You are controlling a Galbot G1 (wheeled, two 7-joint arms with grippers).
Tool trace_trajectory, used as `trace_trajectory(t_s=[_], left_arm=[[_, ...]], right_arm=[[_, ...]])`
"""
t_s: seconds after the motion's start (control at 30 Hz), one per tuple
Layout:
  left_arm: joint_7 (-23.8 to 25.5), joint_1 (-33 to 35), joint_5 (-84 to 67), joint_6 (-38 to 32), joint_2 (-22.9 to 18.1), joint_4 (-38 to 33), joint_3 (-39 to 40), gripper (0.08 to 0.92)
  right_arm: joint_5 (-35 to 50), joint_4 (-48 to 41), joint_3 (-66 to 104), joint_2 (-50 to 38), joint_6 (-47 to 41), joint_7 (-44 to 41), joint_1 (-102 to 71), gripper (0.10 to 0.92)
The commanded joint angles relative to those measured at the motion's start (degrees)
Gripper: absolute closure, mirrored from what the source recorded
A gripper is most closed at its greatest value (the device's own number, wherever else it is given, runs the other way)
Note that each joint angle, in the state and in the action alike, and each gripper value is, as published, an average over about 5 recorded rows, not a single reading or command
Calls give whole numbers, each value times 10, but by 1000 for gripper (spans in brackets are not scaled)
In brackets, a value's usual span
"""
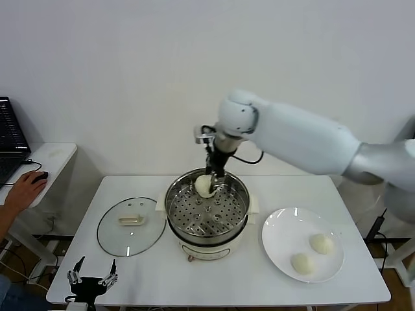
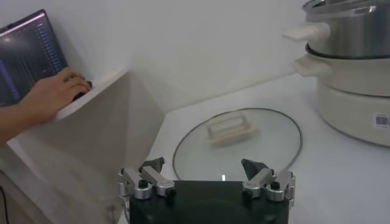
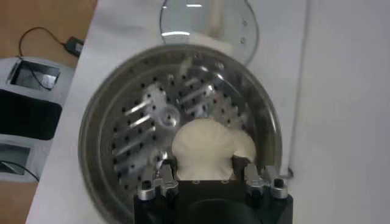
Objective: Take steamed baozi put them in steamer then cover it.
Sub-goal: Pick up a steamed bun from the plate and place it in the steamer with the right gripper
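The steamer (image 1: 174,217) stands mid-table, its perforated tray (image 3: 131,131) showing. My right gripper (image 1: 211,176) hangs over the far side of the pot, shut on a cream-white baozi (image 1: 204,186), which fills the space between its fingers (image 3: 203,169). A second cream lump (image 3: 246,145) peeks out beside the held bun, low over the tray. Two more baozi (image 1: 321,243) (image 1: 302,264) lie on the white plate (image 1: 282,227) to the right. The glass cover (image 1: 131,225) rests flat on the table left of the steamer. My left gripper (image 1: 93,277) waits open at the table's front left edge, holding nothing (image 2: 203,164).
A side table (image 1: 52,155) stands to the left with a laptop (image 1: 10,139) and a person's hand on a mouse (image 1: 26,188). The steamer's wall and side handle (image 2: 304,31) rise just past the cover (image 2: 237,143) from my left gripper.
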Motion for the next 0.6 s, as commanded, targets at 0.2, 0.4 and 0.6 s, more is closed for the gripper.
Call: trace_trajectory(t_s=[0.2, 0.4, 0.6], left_arm=[[1, -1, 1, 0, 0, 5, 1, 177], [1, -5, 1, 0, 1, 12, 3, 177], [2, -15, -1, 1, -1, 19, 2, 177]], right_arm=[[-46, -88, 11, 93, 8, 1, -69, 463], [-55, -92, 11, 89, 10, 6, -84, 460], [-57, -101, 20, 86, 12, 28, -100, 457]])
